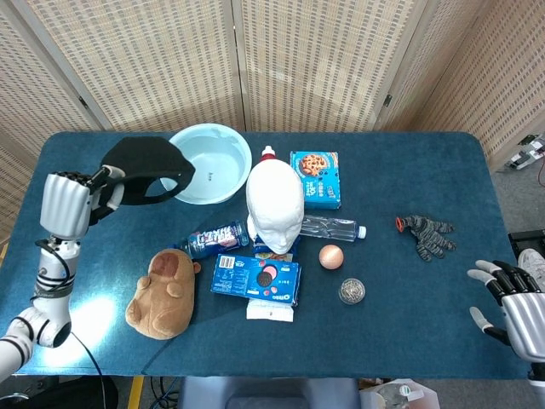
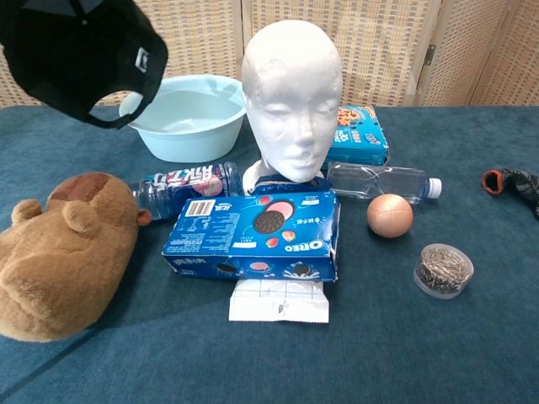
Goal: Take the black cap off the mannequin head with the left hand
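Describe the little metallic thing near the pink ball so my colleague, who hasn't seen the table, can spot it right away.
Start at the white mannequin head in the middle of the blue table. Toward the robot's right lies a pink ball; just in front of it, nearer the robot, sits the small round clear tub. It alone glints silver, packed with metallic bits.
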{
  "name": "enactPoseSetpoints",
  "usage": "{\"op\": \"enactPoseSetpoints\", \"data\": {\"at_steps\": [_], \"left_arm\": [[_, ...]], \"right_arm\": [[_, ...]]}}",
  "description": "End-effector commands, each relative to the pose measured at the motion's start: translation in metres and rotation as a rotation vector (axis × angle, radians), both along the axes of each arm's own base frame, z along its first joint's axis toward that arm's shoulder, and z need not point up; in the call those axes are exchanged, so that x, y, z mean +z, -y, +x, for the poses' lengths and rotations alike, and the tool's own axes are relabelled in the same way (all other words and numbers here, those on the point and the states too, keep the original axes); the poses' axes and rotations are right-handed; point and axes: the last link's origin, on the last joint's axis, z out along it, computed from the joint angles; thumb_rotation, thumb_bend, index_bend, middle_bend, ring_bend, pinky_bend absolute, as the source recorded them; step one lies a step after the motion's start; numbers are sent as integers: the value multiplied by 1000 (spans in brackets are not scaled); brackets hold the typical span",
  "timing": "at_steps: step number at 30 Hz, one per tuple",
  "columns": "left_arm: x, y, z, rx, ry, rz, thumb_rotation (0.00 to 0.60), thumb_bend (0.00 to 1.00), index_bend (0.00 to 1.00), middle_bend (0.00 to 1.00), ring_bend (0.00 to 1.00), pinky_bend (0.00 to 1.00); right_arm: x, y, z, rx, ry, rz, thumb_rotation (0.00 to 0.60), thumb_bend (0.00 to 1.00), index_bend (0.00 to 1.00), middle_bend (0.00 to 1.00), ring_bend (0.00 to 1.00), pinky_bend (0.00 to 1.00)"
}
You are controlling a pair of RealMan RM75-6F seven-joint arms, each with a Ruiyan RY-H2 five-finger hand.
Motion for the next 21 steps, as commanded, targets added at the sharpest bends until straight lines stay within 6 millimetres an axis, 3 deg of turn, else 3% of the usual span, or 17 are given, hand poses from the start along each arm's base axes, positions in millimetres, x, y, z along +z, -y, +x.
{"op": "enactPoseSetpoints", "data": {"at_steps": [1,7,21], "left_arm": [[5,8,-22,50,-61,-4,600,399,549,1000,1000,1000],[1,12,-48,112,-168,-19,600,399,551,1000,1000,1000],[-23,8,-87,208,-355,-88,600,398,551,1000,1000,1000]], "right_arm": [[-1,1,1,3,-1,3,600,283,298,226,151,219],[-3,3,4,11,-3,12,600,283,298,225,151,219],[-4,0,8,8,-11,9,600,283,298,225,151,220]]}}
